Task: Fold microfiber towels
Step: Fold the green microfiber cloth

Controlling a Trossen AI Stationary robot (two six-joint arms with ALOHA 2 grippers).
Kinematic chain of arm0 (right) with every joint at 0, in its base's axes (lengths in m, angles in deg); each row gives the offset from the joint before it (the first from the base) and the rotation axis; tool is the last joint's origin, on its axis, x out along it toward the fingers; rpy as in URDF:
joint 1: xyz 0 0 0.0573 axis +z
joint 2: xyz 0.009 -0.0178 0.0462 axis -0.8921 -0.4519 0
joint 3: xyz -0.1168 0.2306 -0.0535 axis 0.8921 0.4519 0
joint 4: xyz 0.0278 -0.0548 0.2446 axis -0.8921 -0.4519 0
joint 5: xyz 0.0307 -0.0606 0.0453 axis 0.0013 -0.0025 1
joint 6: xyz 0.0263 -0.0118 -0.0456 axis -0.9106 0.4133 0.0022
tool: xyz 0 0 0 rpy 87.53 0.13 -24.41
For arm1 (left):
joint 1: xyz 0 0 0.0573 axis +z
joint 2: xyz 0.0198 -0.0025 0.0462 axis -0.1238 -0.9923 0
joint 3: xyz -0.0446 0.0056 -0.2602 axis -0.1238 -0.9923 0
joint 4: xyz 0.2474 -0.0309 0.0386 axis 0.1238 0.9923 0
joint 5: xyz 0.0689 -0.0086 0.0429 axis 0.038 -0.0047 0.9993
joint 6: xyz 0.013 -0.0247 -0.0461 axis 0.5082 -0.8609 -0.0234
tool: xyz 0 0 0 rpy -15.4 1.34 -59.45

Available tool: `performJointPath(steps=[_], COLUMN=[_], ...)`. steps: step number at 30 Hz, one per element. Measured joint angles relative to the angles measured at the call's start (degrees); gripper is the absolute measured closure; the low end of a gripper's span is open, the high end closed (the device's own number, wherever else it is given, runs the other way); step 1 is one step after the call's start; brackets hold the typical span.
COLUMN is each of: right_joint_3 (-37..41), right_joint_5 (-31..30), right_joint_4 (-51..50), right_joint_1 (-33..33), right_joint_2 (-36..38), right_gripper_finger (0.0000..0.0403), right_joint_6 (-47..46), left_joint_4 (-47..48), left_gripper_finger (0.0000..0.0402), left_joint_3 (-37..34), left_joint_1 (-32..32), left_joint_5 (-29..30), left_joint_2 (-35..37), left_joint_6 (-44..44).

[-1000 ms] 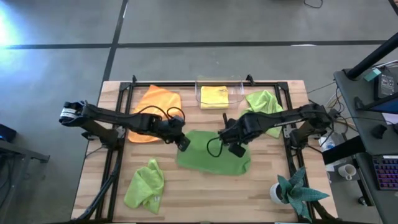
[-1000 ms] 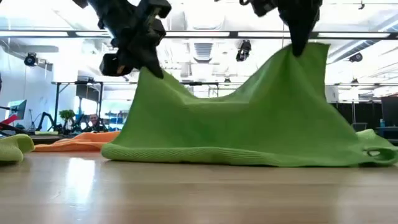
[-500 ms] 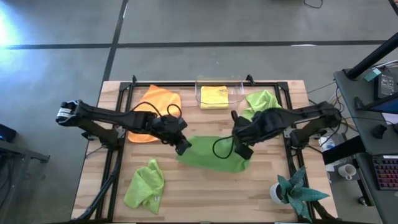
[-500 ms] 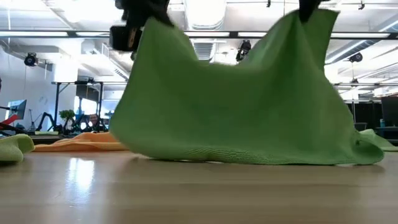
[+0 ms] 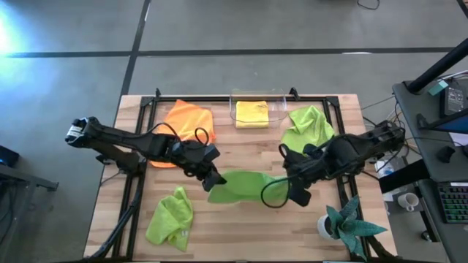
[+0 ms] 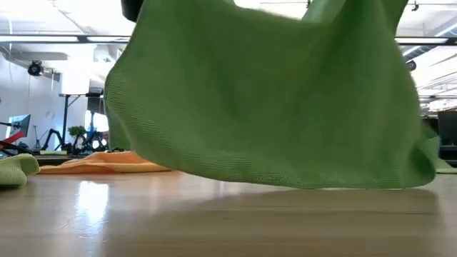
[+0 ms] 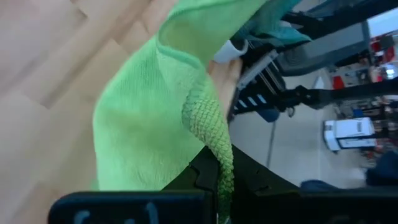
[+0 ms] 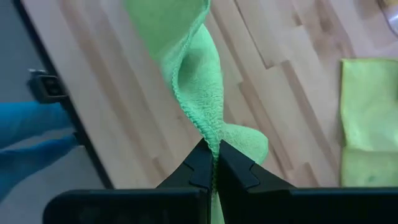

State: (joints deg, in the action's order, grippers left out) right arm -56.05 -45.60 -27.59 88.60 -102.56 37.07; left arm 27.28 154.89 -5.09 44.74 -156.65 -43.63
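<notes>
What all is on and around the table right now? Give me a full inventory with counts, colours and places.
Held towel: one, lime green, hanging between both grippers above table centre.
Other green towels: two, lime; one crumpled front left, one back right.
Orange towel: one, back left.
Yellow towel: one, folded, inside the clear bin at the back edge.
Plant: one, teal, white pot, front right corner.
Table: one, light wood.
Left gripper: shut on the held towel's corner.
Right gripper: shut on its other corner.
</notes>
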Motion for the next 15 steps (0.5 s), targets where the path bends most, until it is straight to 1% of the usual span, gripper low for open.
performJointPath(steps=[4,9,15], right_joint_3=[-3.11,-6.53,-7.72], right_joint_5=[0.01,0.17,0.13], right_joint_4=[-0.03,0.01,0.36], right_joint_1=[2.59,5.67,9.07], right_joint_2=[-0.01,-0.02,-0.02], right_gripper_finger=[0.0394,0.0394,0.0394], right_joint_6=[-1.99,-3.89,-6.52], left_joint_4=[0.02,-0.15,0.02], left_gripper_finger=[0.0402,0.0402,0.0402], left_joint_3=[1.37,3.51,2.98], left_joint_1=[-2.16,-4.98,-8.27], left_joint_5=[-1.62,-1.80,-1.75], left_joint_2=[0.00,-0.09,-0.24], left_joint_6=[-3.84,-7.84,-12.45])
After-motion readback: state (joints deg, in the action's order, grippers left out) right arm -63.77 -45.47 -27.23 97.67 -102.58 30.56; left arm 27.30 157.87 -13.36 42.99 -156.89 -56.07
